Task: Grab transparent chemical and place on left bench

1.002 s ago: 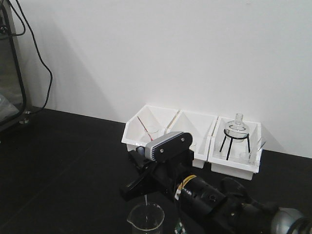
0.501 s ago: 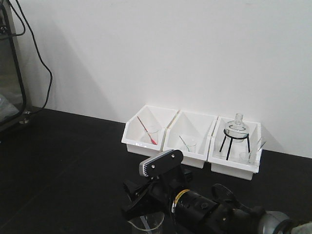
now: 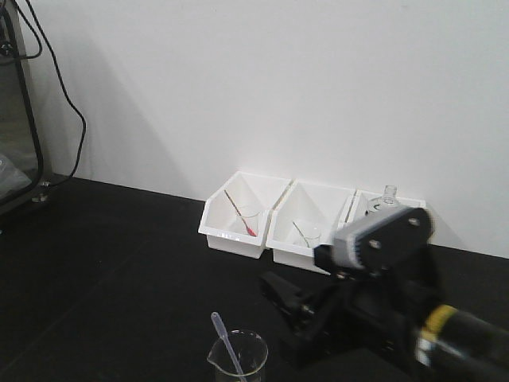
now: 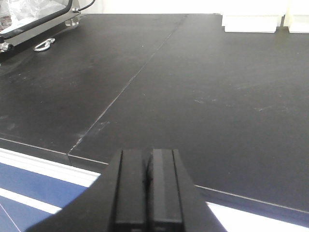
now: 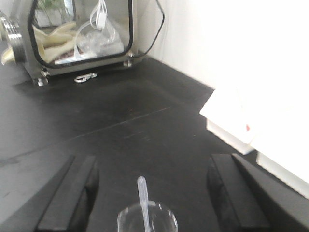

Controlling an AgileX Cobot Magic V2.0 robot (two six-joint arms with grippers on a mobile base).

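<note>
The transparent chemical [image 3: 225, 344], a slim clear pipette, leans inside a small glass beaker [image 3: 238, 360] on the left bench [image 3: 119, 263] near its front edge. My right gripper [image 3: 290, 318] hangs just right of the beaker, open and touching nothing. In the right wrist view the pipette [image 5: 143, 195] rises from the beaker [image 5: 147, 221], centred between the widely spread fingers of the right gripper [image 5: 152, 166]. My left gripper [image 4: 149, 183] is shut with nothing in it, low over the front edge of the bench [image 4: 193, 87].
White bins stand against the white wall: one [image 3: 235, 231] holds a beaker with a red-liquid pipette [image 3: 238, 213], the middle one [image 3: 306, 227] a small beaker. A flask neck [image 3: 389, 193] shows behind my wrist camera. A metal-framed box [image 5: 82, 34] and cable [image 3: 67, 103] are at far left.
My right gripper lowered the pipette into the beaker, opened and drew back to the right. The pipette now stands free in the beaker.
</note>
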